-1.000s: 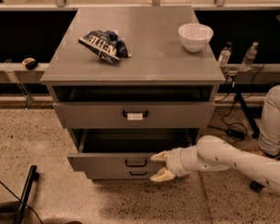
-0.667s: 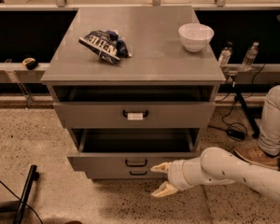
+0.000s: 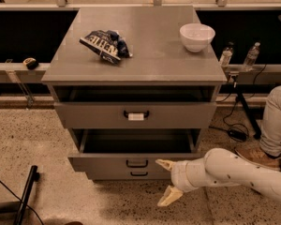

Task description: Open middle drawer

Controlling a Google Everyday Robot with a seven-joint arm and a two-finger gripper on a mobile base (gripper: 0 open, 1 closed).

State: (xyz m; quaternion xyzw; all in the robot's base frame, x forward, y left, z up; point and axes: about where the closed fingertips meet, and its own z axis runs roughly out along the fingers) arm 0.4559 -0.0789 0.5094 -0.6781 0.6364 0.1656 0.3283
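Observation:
The grey cabinet has three drawers. The middle drawer is pulled out, its low grey front with a small black loop handle standing forward of the cabinet and its dark inside showing above. My gripper is open, its two cream fingers spread wide, just right of and slightly below that handle, off the drawer front. The top drawer has a white tag on its handle and also stands slightly out. The bottom drawer's handle shows just below the middle one.
A chip bag and a white bowl sit on the cabinet top. Two water bottles stand on the ledge at right. A person's leg is at right. A black pole lies on the floor at left.
My gripper has drawn back from the middle drawer's front, moving right, with its fingers spread wider. The drawer stays pulled out.

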